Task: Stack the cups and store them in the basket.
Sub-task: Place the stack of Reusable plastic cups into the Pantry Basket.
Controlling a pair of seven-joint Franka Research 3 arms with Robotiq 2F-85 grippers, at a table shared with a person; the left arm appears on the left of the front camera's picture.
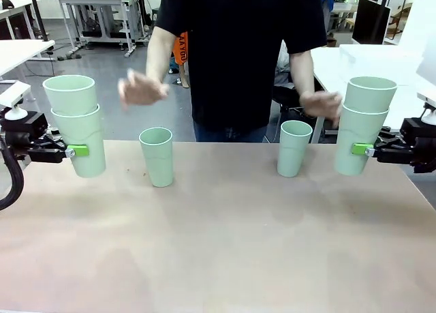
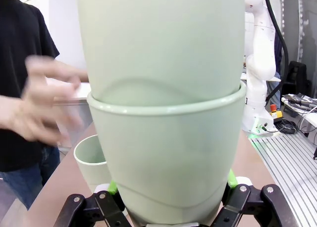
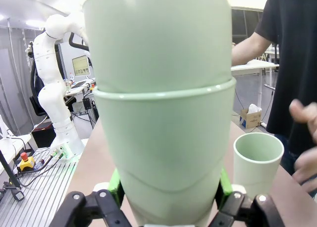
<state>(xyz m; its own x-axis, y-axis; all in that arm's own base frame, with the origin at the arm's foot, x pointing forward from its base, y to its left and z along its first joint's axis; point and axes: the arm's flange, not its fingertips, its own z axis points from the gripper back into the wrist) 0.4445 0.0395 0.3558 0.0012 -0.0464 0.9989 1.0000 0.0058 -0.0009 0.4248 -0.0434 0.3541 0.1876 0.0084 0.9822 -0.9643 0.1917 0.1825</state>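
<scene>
Left gripper [image 1: 75,151], clamped on left stack [image 1: 80,130] at mid-left, and right gripper [image 1: 362,149], clamped on right stack [image 1: 365,122] at mid-right, flank upright left loose cup [image 1: 157,157] and right loose cup [image 1: 294,149], each nearest its namesake gripper.

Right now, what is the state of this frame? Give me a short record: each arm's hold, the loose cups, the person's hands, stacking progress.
Left arm: left fingers shut on the left stack, two nested tall pale mint-green plastic tumblers
Right arm: right fingers shut on the right stack, two more nested tumblers
Loose cups: left single tumbler and right single tumbler, upright on the light brown table
Person: hand near the left stack and hand near the right stack, both raised, blurred, apparently empty
Progress: two pairs nested, two singles unstacked
</scene>
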